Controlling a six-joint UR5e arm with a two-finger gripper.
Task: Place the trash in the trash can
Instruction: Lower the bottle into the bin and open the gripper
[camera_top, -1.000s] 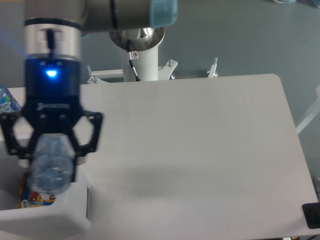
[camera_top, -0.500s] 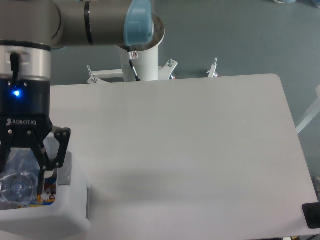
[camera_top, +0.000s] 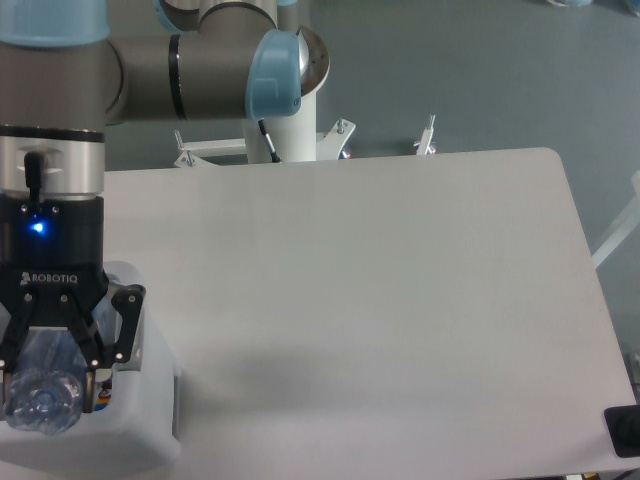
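The step in hand looks like the drop: the gripper hangs at the near left corner of the tabletop, its jaws closed on the crushed clear bottle, which sits right over the opening of the white trash can. A sliver of the blue-and-orange snack packet shows inside the can just to the right of the bottle, so that piece of trash seems already in. The next move, as I judge it, calls only for the jaws to part so the bottle falls inside the walls, then a straight lift clear of the rim.
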